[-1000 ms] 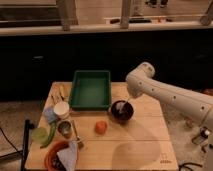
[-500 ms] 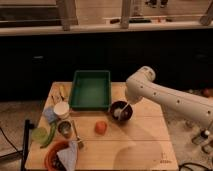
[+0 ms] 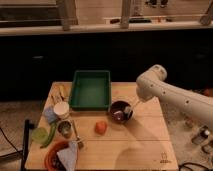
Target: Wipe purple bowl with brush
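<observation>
The purple bowl sits on the wooden table, just right of the green tray's front corner. The white arm reaches in from the right, and the gripper is at the bowl's right rim, beside the bowl and higher up. A thin pale brush points down from the gripper into the bowl, its light head near the bowl's inside right.
A green tray stands at the table's back middle. A small orange-red object lies in front of the bowl. At the left are a white container, a metal cup, green items and a red-orange dish.
The arm has shifted slightly right and its elbow has moved back; the gripper with the brush stays at the bowl, now at its right rim.
</observation>
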You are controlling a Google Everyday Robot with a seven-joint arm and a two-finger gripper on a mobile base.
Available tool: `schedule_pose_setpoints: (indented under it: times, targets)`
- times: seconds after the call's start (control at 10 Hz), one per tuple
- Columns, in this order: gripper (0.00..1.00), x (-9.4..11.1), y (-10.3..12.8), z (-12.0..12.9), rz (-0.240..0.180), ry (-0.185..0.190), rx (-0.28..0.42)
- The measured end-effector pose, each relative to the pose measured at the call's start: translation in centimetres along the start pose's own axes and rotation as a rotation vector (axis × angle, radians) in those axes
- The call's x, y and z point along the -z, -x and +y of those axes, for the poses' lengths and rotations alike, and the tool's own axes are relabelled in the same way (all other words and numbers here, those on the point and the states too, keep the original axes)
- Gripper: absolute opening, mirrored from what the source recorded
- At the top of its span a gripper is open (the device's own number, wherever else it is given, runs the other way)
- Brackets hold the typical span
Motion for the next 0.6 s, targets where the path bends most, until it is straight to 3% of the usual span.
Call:
schedule_pose_setpoints:
  times: [0.2,0.6]
  targets:
    - [0.00,-0.2,-0.1,-1.1,0.013,-0.007,-0.006]
    - [0.00,0.1,2.5,-4.3,-0.014,-0.050,0.011]
